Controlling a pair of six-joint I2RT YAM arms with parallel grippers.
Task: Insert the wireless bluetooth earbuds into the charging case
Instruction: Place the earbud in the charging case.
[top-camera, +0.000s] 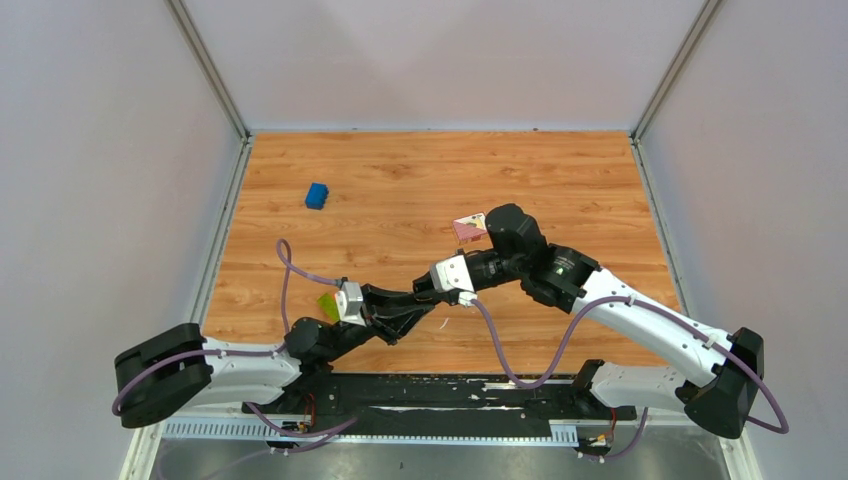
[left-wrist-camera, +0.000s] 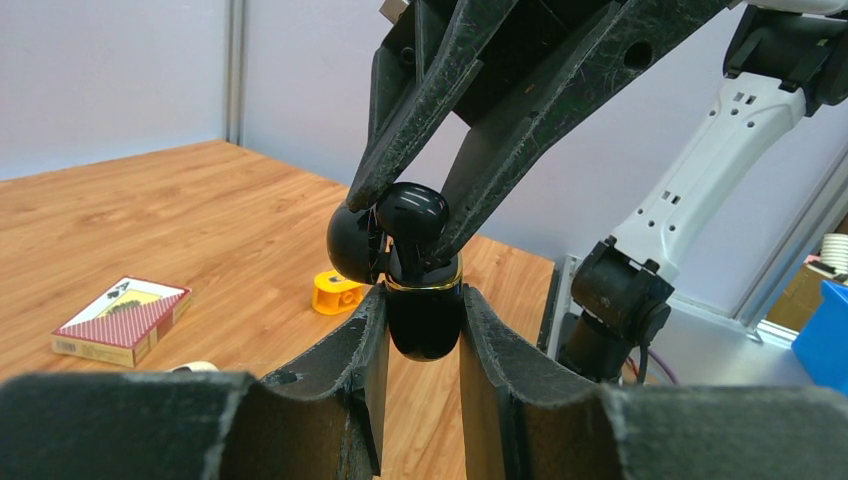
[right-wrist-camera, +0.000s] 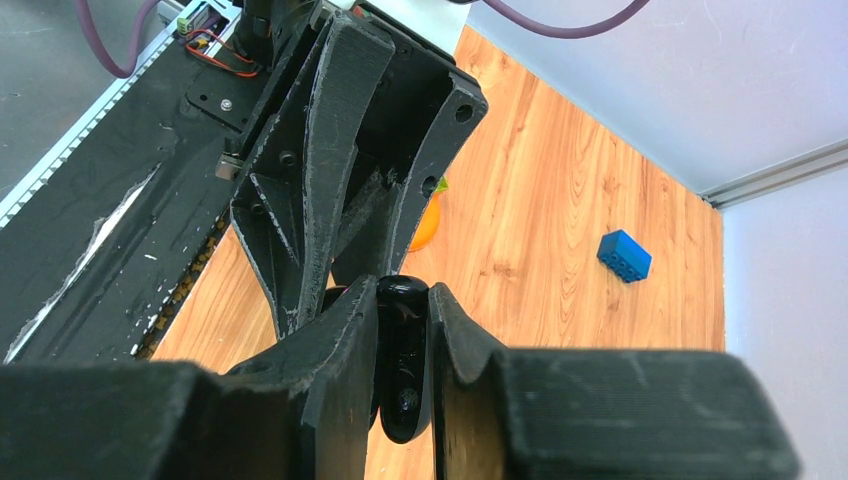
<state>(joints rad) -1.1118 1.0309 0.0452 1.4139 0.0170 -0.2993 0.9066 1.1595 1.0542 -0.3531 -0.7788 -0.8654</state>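
So the wooden table (top-camera: 420, 170) takes up the middle of the top view. The left arm (top-camera: 240, 365) comes in from 7 o'clock and the right arm (top-camera: 640, 315) from 4 o'clock, bending back on itself. The two meet tip to tip just below the middle of the table.

The left gripper (left-wrist-camera: 424, 300) has its fingers pressed in from both sides on the case (left-wrist-camera: 425, 325), a glossy black capsule with a thin gold band round its top edge, held up off the wood. In the left wrist view the right gripper (right-wrist-camera: 403, 300) comes down from 12 o'clock. Its fingers are pinched on a shiny black earbud (left-wrist-camera: 412, 210) that sits right at the mouth of the case, touching the gold band or as good as. There's another rounded black bit (left-wrist-camera: 350, 245) at 9 o'clock of the bud. It might be the flipped-open lid, can't tell for sure.

Loose stuff on the table:
- A card box (left-wrist-camera: 120, 320) lies flat, at 1 o'clock of the grippers in the top view.
- A blue block (top-camera: 317, 195) sits well apart at 10 o'clock.
- A green and orange thing sits near the left wrist at 9 o'clock.
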